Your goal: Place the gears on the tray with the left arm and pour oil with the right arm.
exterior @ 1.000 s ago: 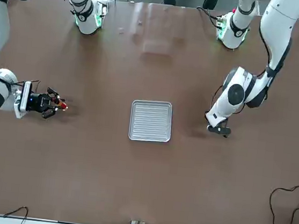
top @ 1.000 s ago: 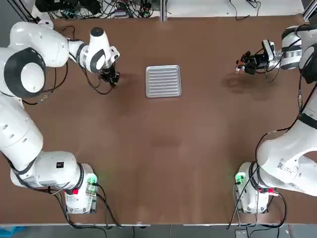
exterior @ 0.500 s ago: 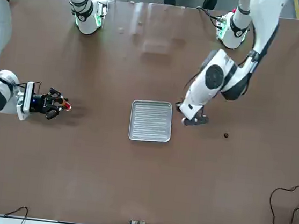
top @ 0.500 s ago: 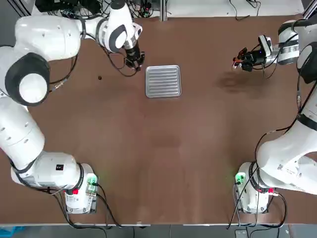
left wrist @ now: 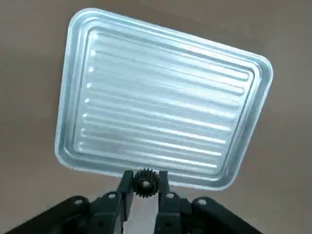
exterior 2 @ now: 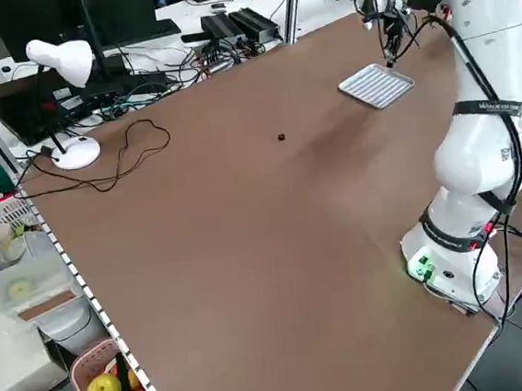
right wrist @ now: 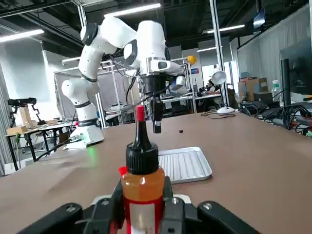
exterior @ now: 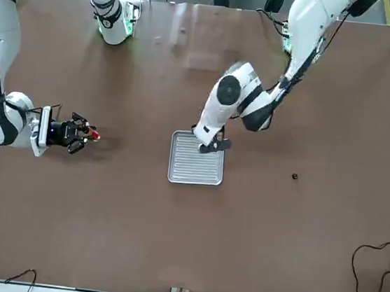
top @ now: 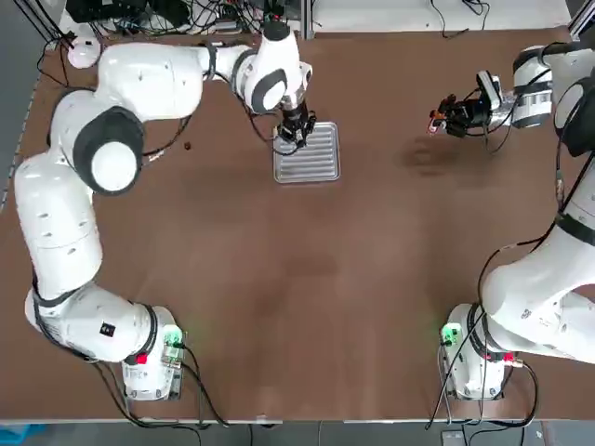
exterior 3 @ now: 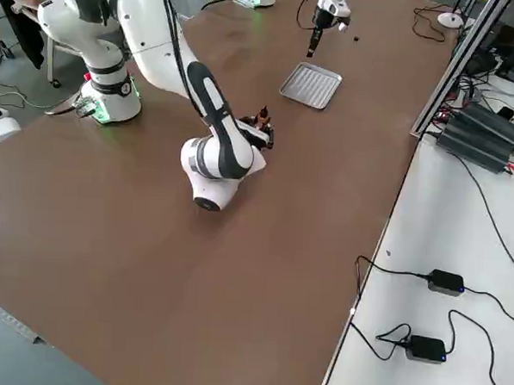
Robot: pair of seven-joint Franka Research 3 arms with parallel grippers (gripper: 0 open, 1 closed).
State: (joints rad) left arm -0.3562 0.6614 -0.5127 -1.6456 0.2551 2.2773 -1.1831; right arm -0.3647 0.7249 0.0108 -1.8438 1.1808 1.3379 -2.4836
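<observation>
The ribbed silver tray [top: 316, 160] [exterior: 194, 167] lies at the far middle of the table. My left gripper [top: 296, 130] [exterior: 212, 146] hangs over its far left corner, shut on one small dark gear [left wrist: 145, 183], toothed and pinched between the fingertips. The other gear [top: 187, 145] [exterior: 294, 176] lies on the bare table left of the tray. At the far right, my right gripper [top: 442, 117] [exterior: 83, 134] is shut on the oil bottle [right wrist: 141, 165], which has a red tip, a dark cap and an amber body. It is held above the table, well away from the tray.
Brown tabletop surrounds the tray. Both arm bases [top: 149, 358] [top: 474, 348] stand at the near edge. Cables, a desk lamp [exterior 2: 63, 76] and electronics lie beyond the table's left and far sides.
My left gripper has swung right from the far left of the table to the tray, carrying one gear and uncovering the other on the table. The right gripper drifted slightly left with the bottle.
</observation>
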